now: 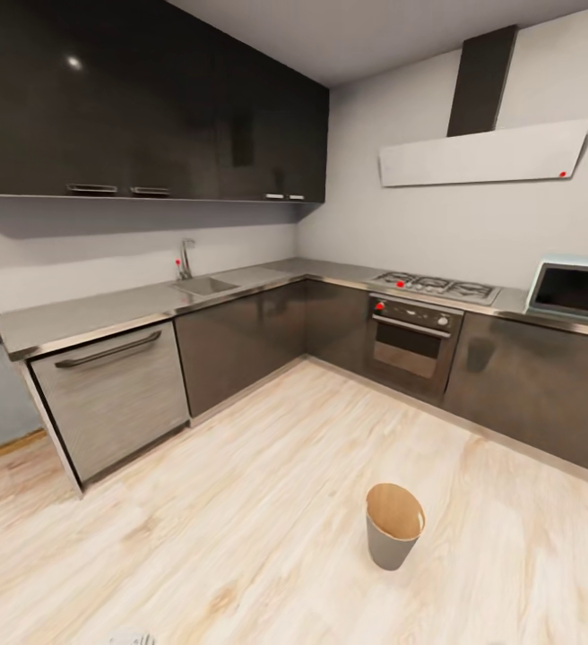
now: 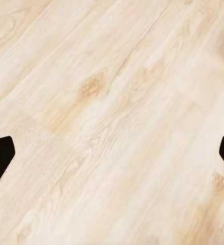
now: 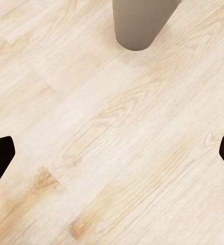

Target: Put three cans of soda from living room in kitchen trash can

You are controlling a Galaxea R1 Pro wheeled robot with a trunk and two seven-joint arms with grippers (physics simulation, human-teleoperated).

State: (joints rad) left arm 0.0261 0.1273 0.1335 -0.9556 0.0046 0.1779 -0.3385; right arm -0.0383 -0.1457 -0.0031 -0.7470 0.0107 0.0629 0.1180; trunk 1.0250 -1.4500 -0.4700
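Tash can upright on wood floor — kitchen, below oven.

I'm looking at a home kitchen w/ steel counter, sink, gas hob, oven, hood, dark cabinets.

I see a pale wood-plank floor, matt. Bin: matt grey outside, tan wood-look inside. Worktop brushed metal. Upper cupboards glossy black. Oven dark, glossy.
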